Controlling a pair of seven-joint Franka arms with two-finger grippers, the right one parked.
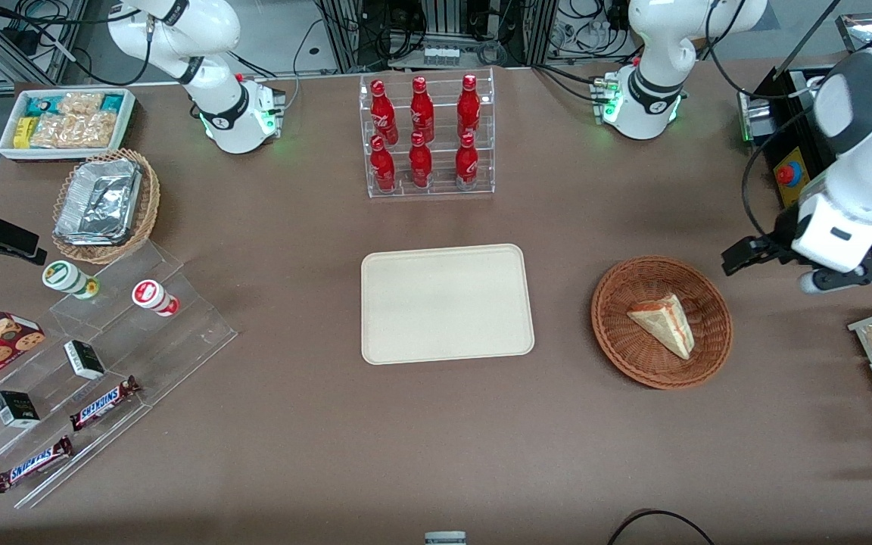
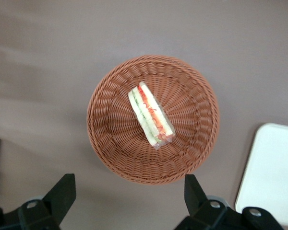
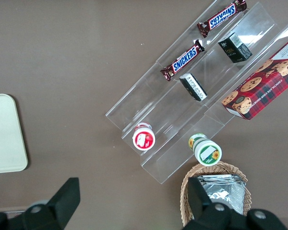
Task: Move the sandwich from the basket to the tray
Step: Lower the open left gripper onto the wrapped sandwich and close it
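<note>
Sandwich [image 1: 663, 324] lying in basket [image 1: 610, 333], tip away from tray [image 1: 447, 303], gripper [image 2: 129, 196] wide open above.

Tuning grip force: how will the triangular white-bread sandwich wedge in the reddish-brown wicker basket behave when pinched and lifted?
The triangular white-bread sandwich wedge looks soft, so it probably squashes under a firm pinch. Its red and green layers show along the cut edge, so they may shear apart or slip. It seems light; the reddish-brown wicker basket likely stays put. The left gripper hangs above the basket, jaws open.
</note>
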